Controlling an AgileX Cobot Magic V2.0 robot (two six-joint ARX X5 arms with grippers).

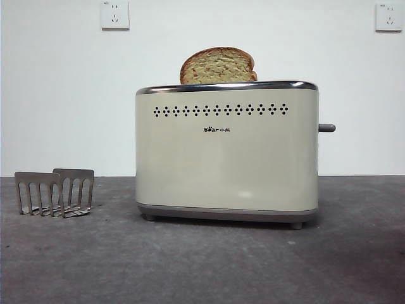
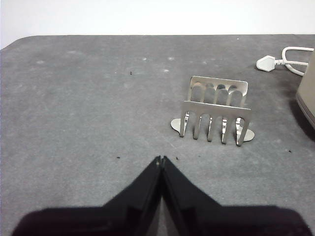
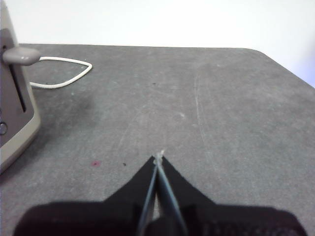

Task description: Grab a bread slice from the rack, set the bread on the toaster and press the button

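1. The cream toaster stands on the grey tabletop, its long side with the row of dotted vent holes and the small "Bear" logo facing the front camera.
2. The slice of bread sits upright in the toaster's top, its domed brown crust rising above the chrome rim.
3. The button, a grey stubby lever, sticks out sideways from the toaster's narrow end, high in its slot as the right wrist view shows it.
4. The rack stands apart from the toaster, toward the tabletop's other side; its two slotted plates hold nothing. The left wrist view shows it upright with the toaster's corner near it.
5. The left pincer is clenched, tips together, gripping nothing, above bare tabletop short of the rack.
6. The right pincer is likewise clenched and empty, above bare tabletop, well apart from the button.
7. A white power cord loops on the tabletop behind the toaster, and its plug lies near the tabletop's far edge.
8. Two white wall sockets are on the wall behind.
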